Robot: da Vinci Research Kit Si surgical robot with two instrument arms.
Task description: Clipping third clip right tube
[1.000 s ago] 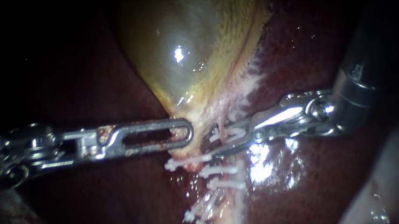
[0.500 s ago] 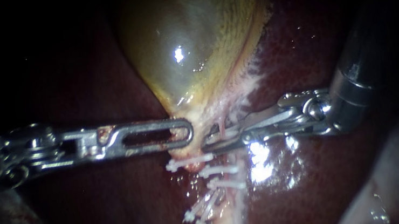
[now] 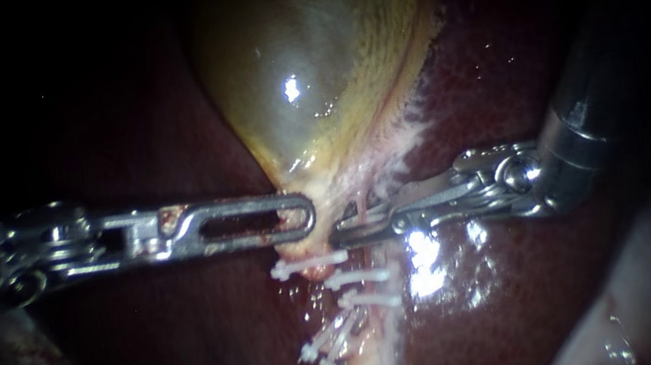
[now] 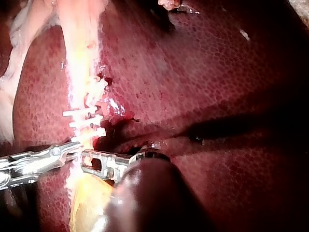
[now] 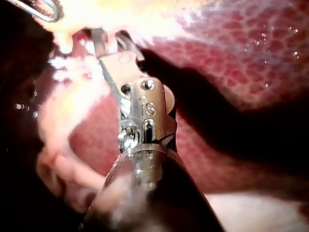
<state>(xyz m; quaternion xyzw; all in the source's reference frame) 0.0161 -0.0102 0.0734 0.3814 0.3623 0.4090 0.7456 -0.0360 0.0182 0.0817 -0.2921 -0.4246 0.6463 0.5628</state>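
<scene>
Tube (image 3: 361, 206) sits at frame centre under the gallbladder (image 3: 304, 61) neck, which left instrument (image 3: 300, 215) clamps and holds leftward, likely for stretch. Right instrument (image 3: 352, 230) jaws, apart a second ago, are still parted around the tube just above the clips (image 3: 308, 262). Left wrist view: both tips meet beside the clips; right wrist view: jaws apart with pale tissue between them.

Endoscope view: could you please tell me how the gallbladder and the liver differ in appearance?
Colour: the gallbladder is yellow-green, the liver dark red. Shape: the gallbladder bulges and tapers to a narrow neck just above the clips; the liver spreads broad and flat around it. Surface: the gallbladder looks smooth, while the liver shows a fine mottled grain in the wrist views. Both are wet and glossy.
</scene>
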